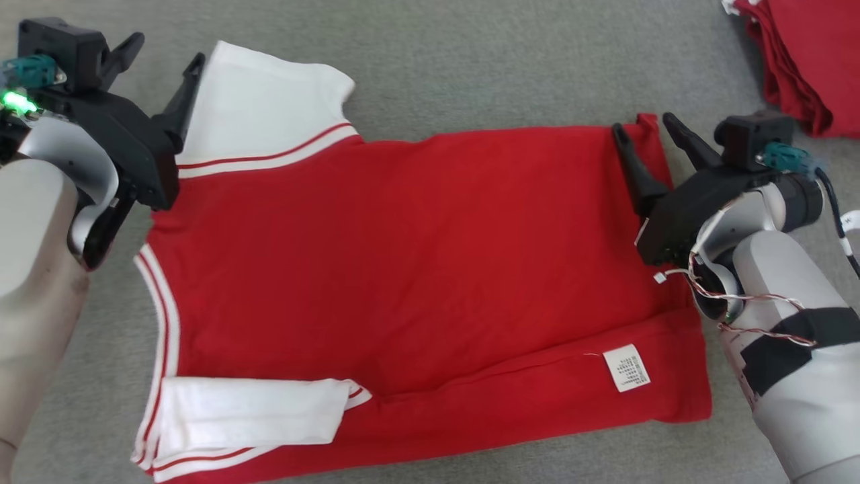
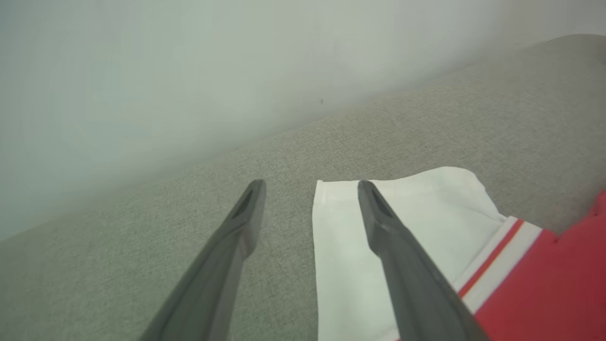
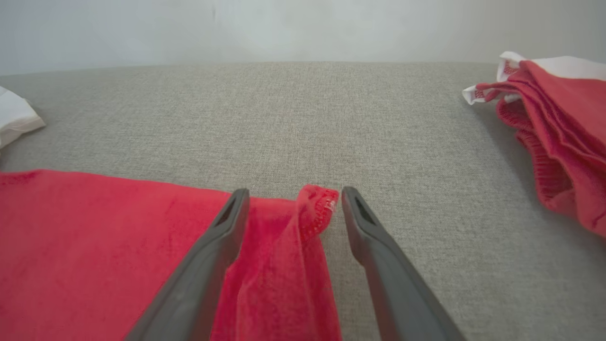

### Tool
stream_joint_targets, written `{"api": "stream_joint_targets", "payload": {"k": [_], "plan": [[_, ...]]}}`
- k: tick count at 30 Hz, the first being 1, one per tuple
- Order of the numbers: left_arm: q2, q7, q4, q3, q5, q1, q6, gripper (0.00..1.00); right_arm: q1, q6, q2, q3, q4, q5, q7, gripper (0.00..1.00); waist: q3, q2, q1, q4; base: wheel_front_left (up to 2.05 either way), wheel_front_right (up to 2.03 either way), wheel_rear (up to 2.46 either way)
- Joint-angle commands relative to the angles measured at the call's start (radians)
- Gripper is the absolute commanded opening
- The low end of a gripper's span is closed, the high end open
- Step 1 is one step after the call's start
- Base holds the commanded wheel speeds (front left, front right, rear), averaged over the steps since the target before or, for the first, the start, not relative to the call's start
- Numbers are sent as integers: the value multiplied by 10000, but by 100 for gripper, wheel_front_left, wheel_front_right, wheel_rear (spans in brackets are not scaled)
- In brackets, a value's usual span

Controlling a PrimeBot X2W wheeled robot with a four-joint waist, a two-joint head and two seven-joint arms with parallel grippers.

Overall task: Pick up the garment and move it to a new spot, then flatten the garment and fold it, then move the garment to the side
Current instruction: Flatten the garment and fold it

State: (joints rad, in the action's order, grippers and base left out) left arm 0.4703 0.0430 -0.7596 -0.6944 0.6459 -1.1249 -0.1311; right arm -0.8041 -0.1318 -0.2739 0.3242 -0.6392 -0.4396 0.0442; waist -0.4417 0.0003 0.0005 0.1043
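The garment is a red shirt with white sleeves, spread flat on the grey surface, its near long edge folded over with a white label on top. My left gripper stands open at the far white sleeve, one finger over the cloth and one over the bare surface. Over the far hem corner at the right, my right gripper is open with the raised red corner between its fingers, not pinched.
A pile of other red and white garments lies at the far right corner, and shows as the red pile in the right wrist view. The grey fabric surface stretches bare beyond the shirt to a pale wall.
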Motion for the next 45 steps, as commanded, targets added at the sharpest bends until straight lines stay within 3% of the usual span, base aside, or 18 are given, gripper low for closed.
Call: {"api": "stream_joint_targets", "payload": {"k": [1,15,18,19,20,21,28,39,45], "plan": [[87,32,-160,-161,184,-256,21,100,-182,30,68,114,-82,-85,-28,100,-459,-3,-5,501,0,0,0],[273,153,-1713,-1663,1354,-1155,20,100,-1069,30,185,1470,-479,-692,44,100,-863,-3,-5,986,0,0,0],[182,88,-1992,-1866,1649,-1242,20,100,-1166,28,152,1688,-517,-881,21,87,-917,-3,-5,1047,0,0,0],[137,-1,-2047,-1994,1715,-1230,20,66,-1192,28,133,1736,-527,-939,5,44,-933,-3,-5,1062,0,0,0],[105,-5,-2094,-2113,1802,-1231,19,41,-1217,30,104,1787,-533,-992,-30,38,-943,-3,-5,1065,0,0,0],[80,28,-2132,-2209,1880,-1239,18,0,-1272,30,98,1814,-491,-1064,-104,21,-955,-3,-5,1057,0,0,0],[42,706,-2034,-2649,2410,-1333,20,0,-1372,30,-212,1848,-473,-1308,-755,0,-726,-3,-5,709,0,0,0],[387,2173,-389,-2536,3434,-617,20,0,-384,28,-556,1814,-771,-1813,-1995,0,450,-3,-5,-118,0,0,0],[696,2213,1591,-1488,3241,701,23,0,222,30,-776,1673,-949,-1952,-2638,0,810,-3,-5,-479,0,0,0]]}}
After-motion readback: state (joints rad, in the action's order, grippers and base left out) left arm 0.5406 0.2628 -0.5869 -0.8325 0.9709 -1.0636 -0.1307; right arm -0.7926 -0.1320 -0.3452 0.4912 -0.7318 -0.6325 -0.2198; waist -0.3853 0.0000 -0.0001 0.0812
